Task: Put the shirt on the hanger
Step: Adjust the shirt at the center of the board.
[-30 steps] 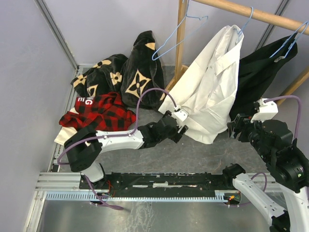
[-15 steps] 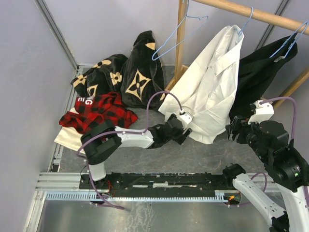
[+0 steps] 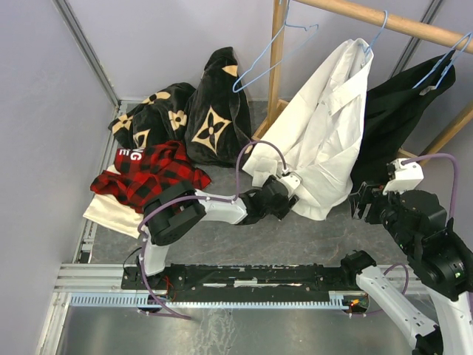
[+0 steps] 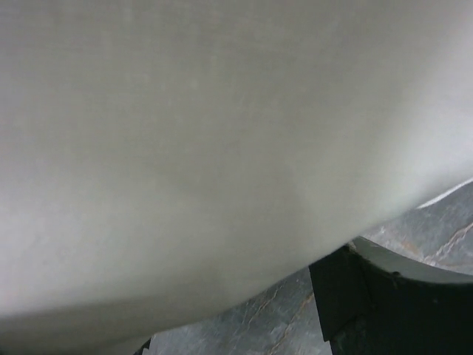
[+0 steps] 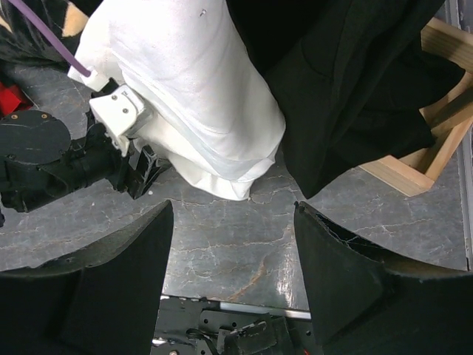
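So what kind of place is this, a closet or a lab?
Likely a robot lab test cell: plain grey partition walls, two arms bolted to a metal rail, and a wooden clothes rack.

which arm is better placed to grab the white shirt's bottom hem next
Left. The left gripper sits open right at the lower hem of the shirt, and cloth fills its wrist view. The right gripper, also open, stands apart from the hem, nearer the black garment.

White shirt (image 3: 325,126), light-blue hanger (image 3: 380,28)
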Robot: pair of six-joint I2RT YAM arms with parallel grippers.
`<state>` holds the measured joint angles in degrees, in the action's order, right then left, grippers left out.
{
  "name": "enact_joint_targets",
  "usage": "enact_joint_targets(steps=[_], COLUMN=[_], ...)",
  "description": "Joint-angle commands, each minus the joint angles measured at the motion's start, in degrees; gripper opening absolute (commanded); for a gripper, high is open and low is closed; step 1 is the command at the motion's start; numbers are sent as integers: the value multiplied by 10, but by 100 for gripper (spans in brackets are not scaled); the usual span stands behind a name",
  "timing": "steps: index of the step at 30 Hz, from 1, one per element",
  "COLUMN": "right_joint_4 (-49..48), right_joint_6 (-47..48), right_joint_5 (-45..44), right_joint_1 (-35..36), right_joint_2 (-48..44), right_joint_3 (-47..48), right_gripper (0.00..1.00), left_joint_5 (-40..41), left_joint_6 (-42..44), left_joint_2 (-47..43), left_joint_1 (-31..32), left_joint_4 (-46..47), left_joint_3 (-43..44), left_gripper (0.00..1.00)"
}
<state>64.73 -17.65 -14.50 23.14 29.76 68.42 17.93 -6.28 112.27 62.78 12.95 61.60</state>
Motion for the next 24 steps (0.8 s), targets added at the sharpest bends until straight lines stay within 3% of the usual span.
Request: enact_joint_targets(steps=[1, 3, 8, 10, 16, 24], right_joint_4=[-7, -11, -12, -11, -5, 12], right_joint_6=[12, 16, 25, 28, 29, 31], right_joint_5=[-13, -12, -20, -23, -33, -43], right_joint_1=[-1, -1, -1, -1, -1, -1], right_joint_2=[-15, -21, -26, -28, -36, -40], right_joint_3=[5, 5, 11, 13, 18, 31], right_gripper=[74, 74, 74, 74, 74, 74], left_joint_5=[-6, -38, -55, -47, -9, -22], left_joint_6=[0, -16, -35, -39, -32, -6], left_joint_2=[29, 34, 40, 38, 73, 169], left_joint_1=[-12, -26, -69, -86, -136, -168], left_joint_4=[-5, -9, -48, -63, -135, -206], left_joint_3=[33, 39, 73, 90, 210, 415], left_gripper=[74, 65, 17, 6, 3, 3])
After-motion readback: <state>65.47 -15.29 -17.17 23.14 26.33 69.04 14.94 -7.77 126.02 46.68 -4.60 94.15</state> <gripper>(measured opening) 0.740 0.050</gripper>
